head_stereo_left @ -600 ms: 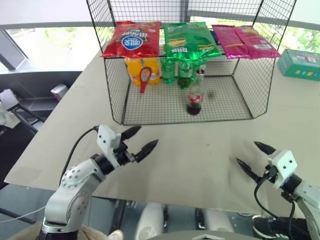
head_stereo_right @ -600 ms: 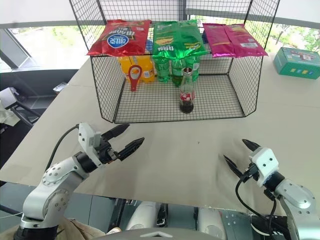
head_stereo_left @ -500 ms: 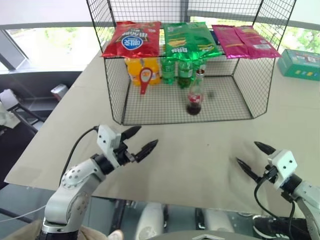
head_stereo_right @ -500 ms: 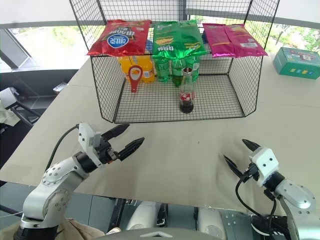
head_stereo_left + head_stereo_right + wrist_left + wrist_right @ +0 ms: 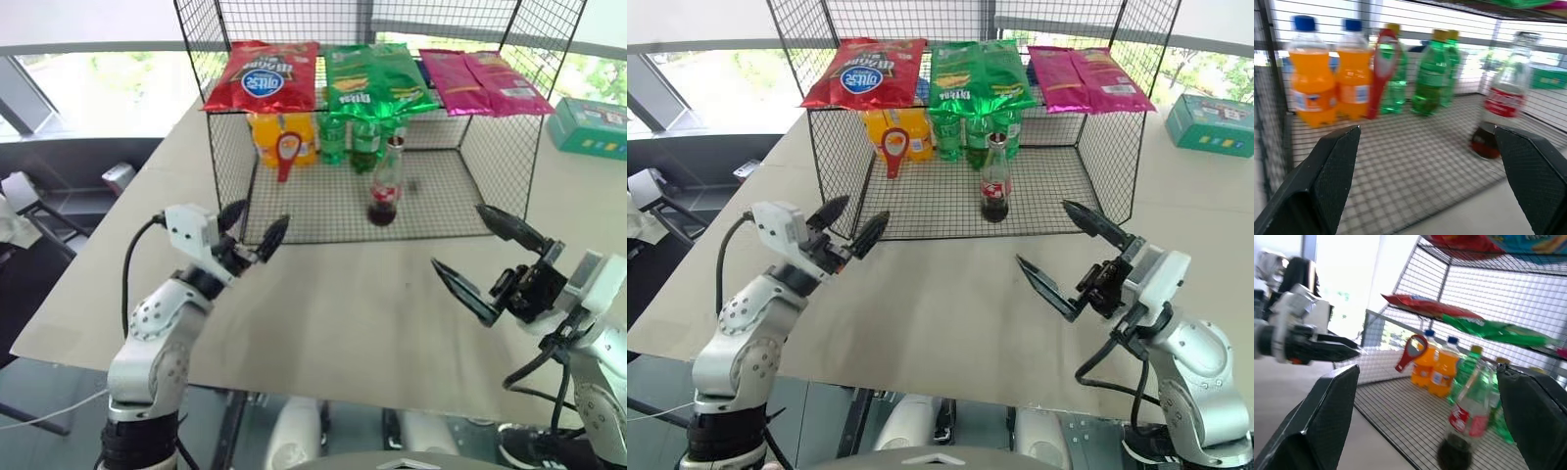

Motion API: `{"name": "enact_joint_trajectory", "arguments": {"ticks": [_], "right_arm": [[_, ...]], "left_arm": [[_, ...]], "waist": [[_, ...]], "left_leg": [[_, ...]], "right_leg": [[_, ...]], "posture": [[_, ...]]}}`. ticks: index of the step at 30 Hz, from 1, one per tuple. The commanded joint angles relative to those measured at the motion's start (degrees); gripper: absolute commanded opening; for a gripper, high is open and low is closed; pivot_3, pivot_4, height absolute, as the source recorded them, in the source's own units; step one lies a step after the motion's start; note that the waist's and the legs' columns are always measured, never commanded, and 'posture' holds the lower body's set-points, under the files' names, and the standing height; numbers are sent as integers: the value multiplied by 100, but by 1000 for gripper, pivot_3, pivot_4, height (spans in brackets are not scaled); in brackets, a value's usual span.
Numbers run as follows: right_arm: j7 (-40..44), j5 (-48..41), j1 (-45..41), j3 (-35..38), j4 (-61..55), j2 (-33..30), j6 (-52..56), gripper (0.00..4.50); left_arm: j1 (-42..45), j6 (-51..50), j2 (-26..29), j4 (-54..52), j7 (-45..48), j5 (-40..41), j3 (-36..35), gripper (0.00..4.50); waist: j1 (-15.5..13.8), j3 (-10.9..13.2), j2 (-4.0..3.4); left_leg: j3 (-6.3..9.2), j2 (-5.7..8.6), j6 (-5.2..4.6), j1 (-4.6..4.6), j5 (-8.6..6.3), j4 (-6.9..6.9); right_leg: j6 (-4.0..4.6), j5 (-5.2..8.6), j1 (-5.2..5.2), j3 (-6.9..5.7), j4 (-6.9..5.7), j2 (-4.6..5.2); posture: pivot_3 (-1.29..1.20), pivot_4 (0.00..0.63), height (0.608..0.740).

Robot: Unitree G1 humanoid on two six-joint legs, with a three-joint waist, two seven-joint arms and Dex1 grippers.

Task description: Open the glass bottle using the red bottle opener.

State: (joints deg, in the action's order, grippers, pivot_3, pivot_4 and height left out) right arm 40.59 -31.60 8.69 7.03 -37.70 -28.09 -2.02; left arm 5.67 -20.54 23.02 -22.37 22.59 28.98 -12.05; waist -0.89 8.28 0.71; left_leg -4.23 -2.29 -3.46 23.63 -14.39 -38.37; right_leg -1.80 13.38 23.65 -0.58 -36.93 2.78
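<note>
The glass bottle [image 5: 384, 186] stands upright on the mesh floor inside the wire rack, near its open front, with a red label and dark liquid at the bottom. The red bottle opener [image 5: 285, 155] is at the rack's back left, ring head up, against the orange bottles [image 5: 269, 137]. My left gripper [image 5: 257, 223] is open and empty at the rack's front left corner, pointing in toward the opener [image 5: 1382, 68]. My right gripper [image 5: 460, 240] hovers wide open above the table, in front and to the right of the bottle [image 5: 1466, 421], holding nothing.
The wire rack [image 5: 225, 196] has mesh side walls and a middle shelf bearing red, green and pink snack bags [image 5: 372, 78]. Green plastic bottles [image 5: 353, 137] stand behind the glass bottle. A teal box [image 5: 593, 125] lies at the far right. The table's near edge runs below both arms.
Both arms have risen and moved forward toward the rack. The left gripper now sits at its front left corner. The right gripper has lifted off the table's front and turned to face the bottle.
</note>
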Motion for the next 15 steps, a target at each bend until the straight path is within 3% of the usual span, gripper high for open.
{"name": "enact_joint_trajectory", "arguments": {"ticks": [1, 15], "right_arm": [[72, -67, -18, 45, -104, -63, -7, 4500], [-268, 301, -355, -367, -126, 152, 167, 4500]], "left_arm": [[449, -110, 14, 62, -299, -213, 22, 4473], [1858, -469, 120, 1177, -590, -961, 254, 4473]], "waist": [[0, 1, 1], [5, 1, 2]], "left_leg": [[0, 1, 0, 0, 0, 0], [3, 2, 2, -1, 1, 0]], "right_leg": [[0, 0, 0, 0, 0, 0], [-21, -12, 0, -3, -1, -6]], "posture": [[0, 150, 740], [0, 150, 740]]}}
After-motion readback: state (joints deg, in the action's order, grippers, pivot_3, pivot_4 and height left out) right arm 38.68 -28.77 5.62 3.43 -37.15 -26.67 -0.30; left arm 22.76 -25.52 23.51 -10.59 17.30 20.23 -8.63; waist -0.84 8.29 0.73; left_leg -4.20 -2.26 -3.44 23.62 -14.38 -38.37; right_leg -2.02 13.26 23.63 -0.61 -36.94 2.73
